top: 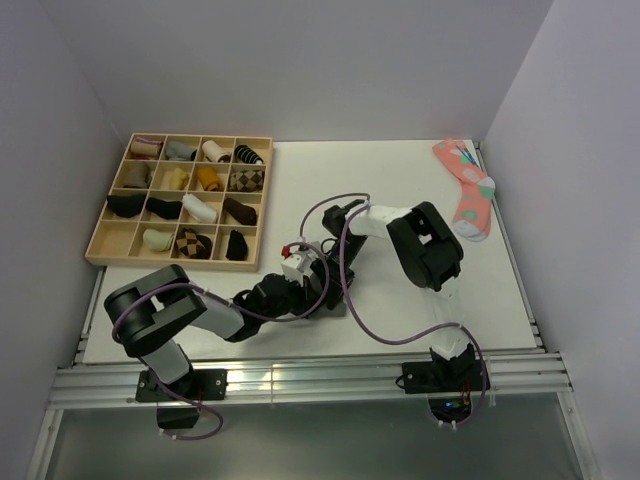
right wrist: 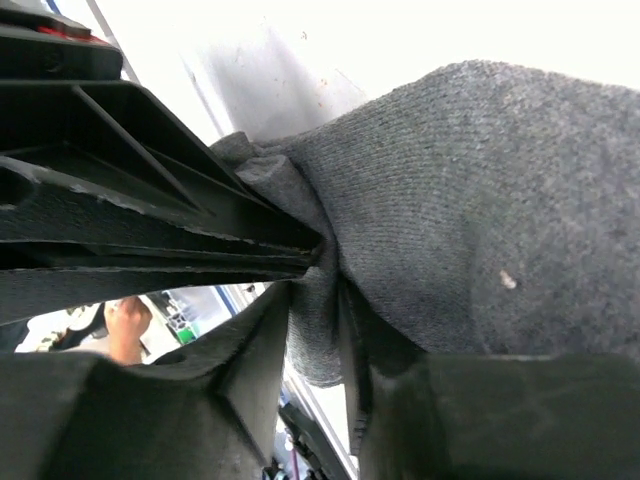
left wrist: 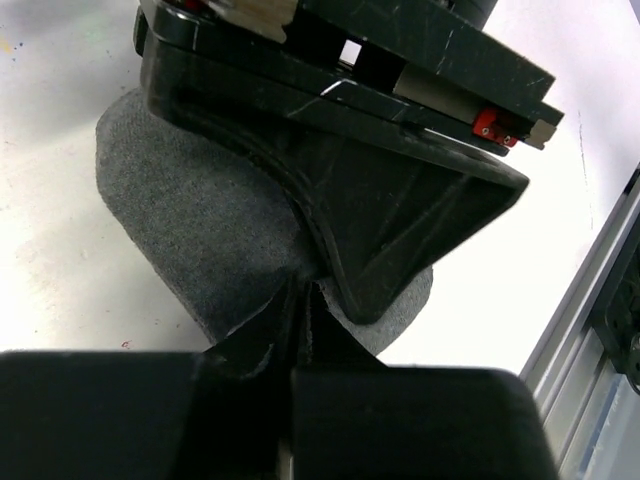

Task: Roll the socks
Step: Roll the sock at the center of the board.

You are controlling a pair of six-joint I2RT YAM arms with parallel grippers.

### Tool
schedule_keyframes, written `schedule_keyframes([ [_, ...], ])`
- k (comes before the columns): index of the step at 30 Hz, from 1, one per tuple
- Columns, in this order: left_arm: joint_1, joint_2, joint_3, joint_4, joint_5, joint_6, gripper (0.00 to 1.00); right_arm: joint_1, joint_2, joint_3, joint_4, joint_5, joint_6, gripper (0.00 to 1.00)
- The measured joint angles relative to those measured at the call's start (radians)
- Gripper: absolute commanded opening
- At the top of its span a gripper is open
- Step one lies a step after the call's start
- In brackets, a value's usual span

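The dark grey socks [top: 333,304] lie folded on the white table near its front middle, and both grippers meet over them. In the left wrist view the socks [left wrist: 200,220] spread as a rounded pad, and my left gripper [left wrist: 303,305] is shut with their near edge pinched between its jaws. The right arm's fingers [left wrist: 400,230] press down on them from above. In the right wrist view a fold of the socks [right wrist: 480,200] hangs between the slightly parted jaws of my right gripper [right wrist: 318,310], touching both. From above, the left gripper [top: 305,298] and right gripper [top: 322,290] hide most of the socks.
A wooden compartment tray [top: 97,250] with several rolled socks sits at the back left. A salmon-pink dotted sock [top: 465,190] lies flat at the back right. An aluminium rail [top: 300,380] runs along the table's near edge, close to the grippers.
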Motion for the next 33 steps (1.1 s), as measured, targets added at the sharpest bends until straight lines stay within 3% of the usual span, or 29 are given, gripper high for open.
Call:
schedule_keyframes([
  [9, -0.023, 0.031, 0.019, 0.010, -0.056, -0.051, 0.00, -0.028, -0.060, -0.008, 0.066, 0.044, 0.036, 0.45],
  [17, -0.024, 0.041, 0.061, -0.054, -0.063, -0.124, 0.00, -0.169, -0.202, -0.075, 0.202, 0.092, 0.030, 0.46],
  [33, -0.005, 0.087, 0.130, -0.111, -0.017, -0.211, 0.00, -0.244, -0.364, -0.183, 0.199, 0.013, -0.159, 0.47],
])
